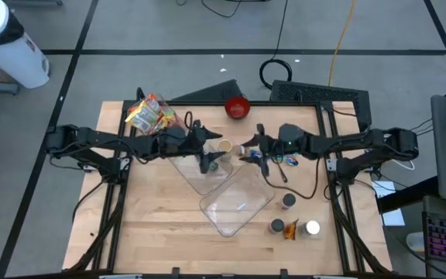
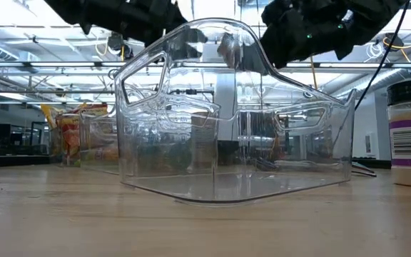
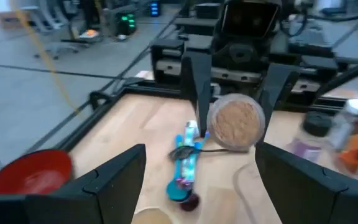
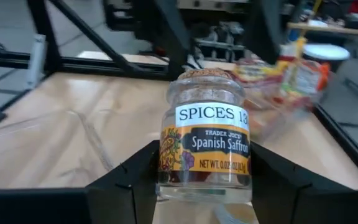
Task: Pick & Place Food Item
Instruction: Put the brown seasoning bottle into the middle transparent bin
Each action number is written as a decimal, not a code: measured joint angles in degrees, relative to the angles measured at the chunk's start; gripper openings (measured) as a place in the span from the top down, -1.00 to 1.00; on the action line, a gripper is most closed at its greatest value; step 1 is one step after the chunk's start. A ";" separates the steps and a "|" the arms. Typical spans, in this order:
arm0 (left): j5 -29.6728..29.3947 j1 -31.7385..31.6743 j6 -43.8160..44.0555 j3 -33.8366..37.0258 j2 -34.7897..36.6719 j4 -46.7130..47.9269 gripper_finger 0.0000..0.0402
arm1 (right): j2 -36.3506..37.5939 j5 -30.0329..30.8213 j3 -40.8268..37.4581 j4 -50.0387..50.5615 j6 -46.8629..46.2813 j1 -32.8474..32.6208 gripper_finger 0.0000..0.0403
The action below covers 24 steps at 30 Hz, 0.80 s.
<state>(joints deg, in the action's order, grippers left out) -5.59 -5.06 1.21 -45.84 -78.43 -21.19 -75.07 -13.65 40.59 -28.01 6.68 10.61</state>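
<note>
Two grippers meet mid-counter (image 1: 153, 232): right gripper (image 1: 246, 152) fingers clamped on saffron jar (image 4: 206, 144), held aloft at 12 o'clock of the clear bin (image 1: 237, 203), left gripper (image 1: 217, 147) just beside at its 9 o'clock, fingers spread wide, holding nothing.

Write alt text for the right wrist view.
The right pincer grips a small glass jar labelled "Spanish Saffron", cork-topped and tilted, above the wooden table. Behind it lie a clear plastic container and a blurred snack bag.
</note>
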 joint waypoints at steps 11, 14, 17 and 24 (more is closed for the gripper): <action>5.84 1.69 1.45 -2.62 -5.40 -3.08 -0.52 | -5.13 0.09 -0.03 -8.31 -0.15 -2.84 0.08; 5.77 2.10 1.35 -3.49 -6.93 -2.75 -0.52 | -6.46 -0.03 -0.20 -9.29 -0.19 -2.86 0.09; 5.70 2.10 0.51 -4.00 -7.93 -2.79 -0.52 | -6.49 -0.08 -0.10 -9.88 -0.24 -2.86 0.09; 5.63 1.73 0.53 -3.99 -7.87 -3.31 -0.46 | -6.49 -0.10 -0.10 -10.08 -0.44 -2.86 0.09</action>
<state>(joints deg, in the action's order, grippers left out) 0.04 -3.33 1.74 -49.82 -86.30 -24.50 -81.56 -13.75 40.49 -38.09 6.24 7.75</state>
